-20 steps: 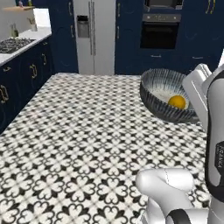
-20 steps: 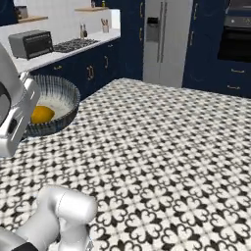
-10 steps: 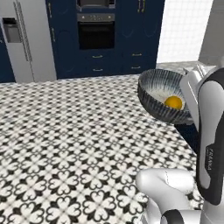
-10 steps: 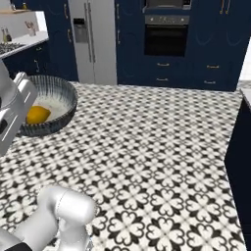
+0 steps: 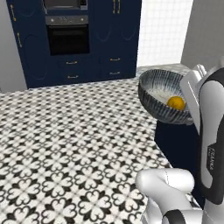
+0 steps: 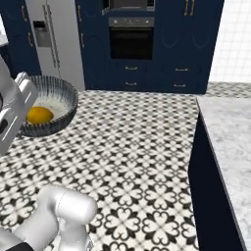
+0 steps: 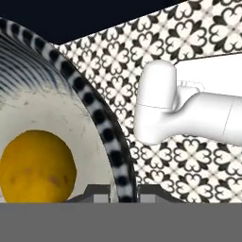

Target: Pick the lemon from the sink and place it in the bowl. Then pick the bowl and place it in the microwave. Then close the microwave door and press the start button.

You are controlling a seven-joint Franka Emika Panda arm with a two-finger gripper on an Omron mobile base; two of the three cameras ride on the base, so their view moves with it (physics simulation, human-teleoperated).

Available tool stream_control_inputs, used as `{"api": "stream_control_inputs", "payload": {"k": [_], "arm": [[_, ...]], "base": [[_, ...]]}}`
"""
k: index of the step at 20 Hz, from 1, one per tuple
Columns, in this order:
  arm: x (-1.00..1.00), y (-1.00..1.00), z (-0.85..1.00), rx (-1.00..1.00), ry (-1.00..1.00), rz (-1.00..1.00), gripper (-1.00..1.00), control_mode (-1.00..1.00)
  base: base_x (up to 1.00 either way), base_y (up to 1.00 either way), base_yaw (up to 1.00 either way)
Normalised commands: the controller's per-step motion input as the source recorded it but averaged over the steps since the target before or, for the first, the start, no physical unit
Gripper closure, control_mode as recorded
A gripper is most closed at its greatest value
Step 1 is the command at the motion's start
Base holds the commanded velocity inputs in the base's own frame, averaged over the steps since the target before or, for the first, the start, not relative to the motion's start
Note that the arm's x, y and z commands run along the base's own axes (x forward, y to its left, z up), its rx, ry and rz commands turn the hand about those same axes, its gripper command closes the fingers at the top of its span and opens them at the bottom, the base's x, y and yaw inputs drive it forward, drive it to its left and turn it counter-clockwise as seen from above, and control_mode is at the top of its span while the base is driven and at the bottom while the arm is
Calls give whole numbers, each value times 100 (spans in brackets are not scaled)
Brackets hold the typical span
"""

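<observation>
Fingers (image 7: 97, 197) pinch the bowl (image 5: 162, 97) by its rim, one tip inside and one outside the striped edge in the hand view; jaws narrow, closed on the wall, bowl carried clear of the floor; gripper (image 7: 114, 196) sits at the near rim, so most of the bowl spreads away from the tips; lemon (image 7: 37, 165) lies inside on the pale speckled bottom, just beyond the inner finger, close to the rim I hold; same lemon reads as a yellow spot low in the bowl in both base views.

Step in hand, as I judge it: lemon is already in, bowl is picked, I am carrying it toward the microwave (image 6: 129, 4); a grey-framed unit sits high in the dark blue cabinets, cut by the top edge, above the oven (image 6: 130, 41), well ahead of the fingers; I cannot tell whether its door is open.

Next move calls for closing in on that wall, lifting the bowl to cavity height and keeping it level so the lemon stays put; a rim pinch on a wide bowl looks liable to tip.

Writing: dark vertical lettering on the arm's forearm link (image 5: 211, 160) in the left base view, too small to read reliably; small marks on the oven panel, illegible.
</observation>
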Motion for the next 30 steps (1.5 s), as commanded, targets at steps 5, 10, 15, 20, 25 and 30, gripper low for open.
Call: {"api": "stream_control_inputs", "payload": {"k": [5,10,15,20,25,30], "arm": [[0,0,0,0,0,0,100,100],[0,0,0,0,0,0,100,100],[0,0,0,0,0,0,100,100],[0,0,0,0,0,0,100,100],[0,0,0,0,0,0,100,100],[0,0,0,0,0,0,100,100]], "base": [[100,-34,0],[100,-19,2],[100,-37,3],[100,-44,0],[100,-24,0],[100,0,0]]}}
